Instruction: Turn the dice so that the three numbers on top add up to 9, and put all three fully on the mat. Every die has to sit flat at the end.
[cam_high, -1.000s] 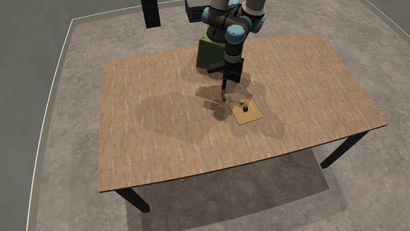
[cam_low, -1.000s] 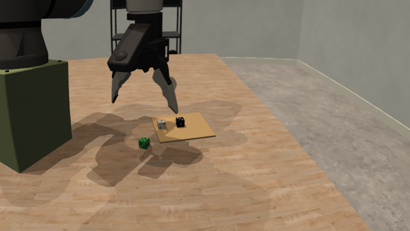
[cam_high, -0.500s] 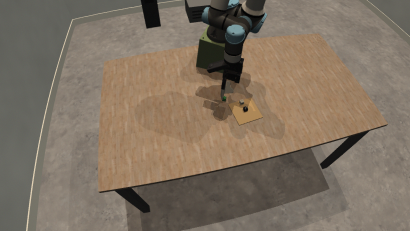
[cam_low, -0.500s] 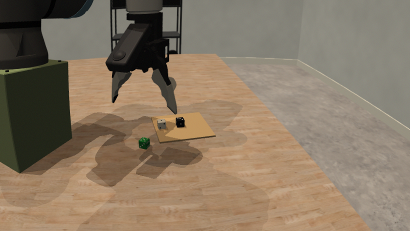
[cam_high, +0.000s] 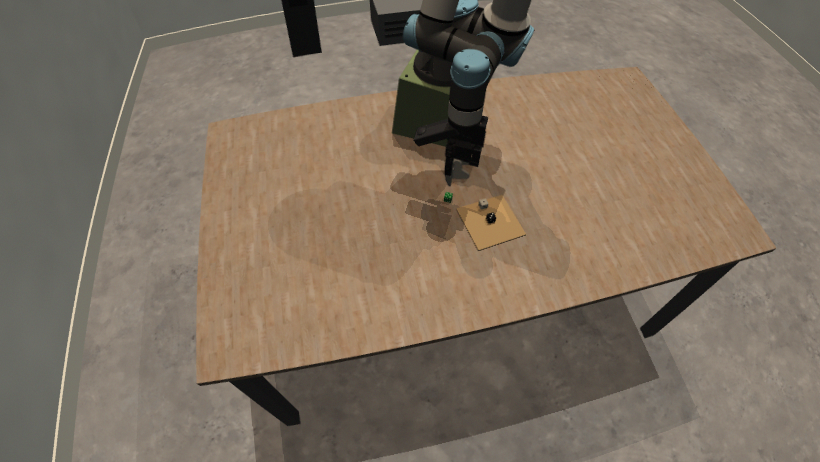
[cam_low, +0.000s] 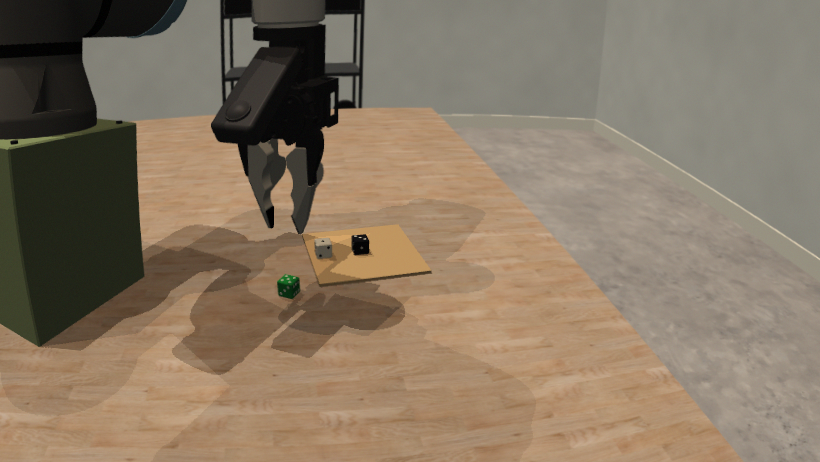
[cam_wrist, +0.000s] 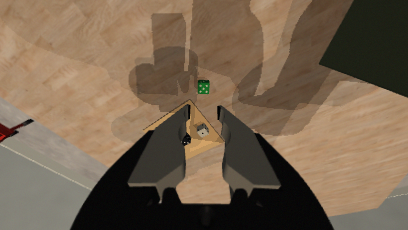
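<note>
A green die (cam_high: 448, 197) sits flat on the wooden table, just off the mat's near-left corner; it also shows in the exterior view (cam_low: 288, 285) and the wrist view (cam_wrist: 203, 87). A white die (cam_low: 323, 248) and a black die (cam_low: 359, 243) sit on the tan mat (cam_low: 370, 258), the white one near its left edge. My gripper (cam_low: 285, 223) hangs above the table, behind the green die and beside the mat's far-left corner. Its fingers point down, stand narrowly apart and hold nothing. In the wrist view the white die (cam_wrist: 202, 131) shows between the fingertips, far below them.
The arm's green base block (cam_low: 63, 229) stands on the table left of the dice. A dark shelf rack (cam_low: 292, 51) stands behind the table. The table's right edge runs a little beyond the mat.
</note>
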